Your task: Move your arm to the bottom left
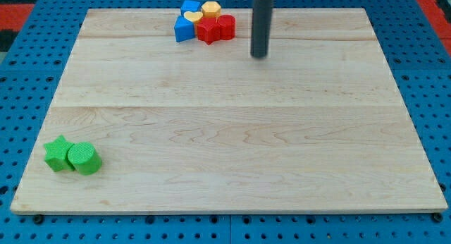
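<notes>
The board (232, 117) — a pale wooden top on a blue pegged base — fills nearly all of the view, and most of it lies bare.

My rod comes down from the view's top, right of centre, and my tip (259, 56) rests on the wood near the top edge. It has no jaws to open or close; it is a plain rod, holding nothing and touching no block.

Just to the left of the tip sits a tight cluster at the top edge: a blue block (185, 29) on the left with another blue block (190, 6) above it, a yellow heart (193, 17) between them, a yellow hexagon (211, 8) at the top, then a red star (207, 31) and a red cylinder (226, 26) on the right. The red cylinder is the nearest to the tip, but apart from it.

Far off, at the view's bottom left, a green star (58, 153) and a green cylinder (84, 159) stand touching each other.

The goal is that bottom-left corner, and by my judgement the move has barely begun — the tip is almost at the opposite end. The next move calls for a long diagonal slide down and left. Dropping away from the top cluster first should avoid clipping the red blocks, and the stop should fall short of, or beside, the green pair so they are not shoved off the edge.
</notes>
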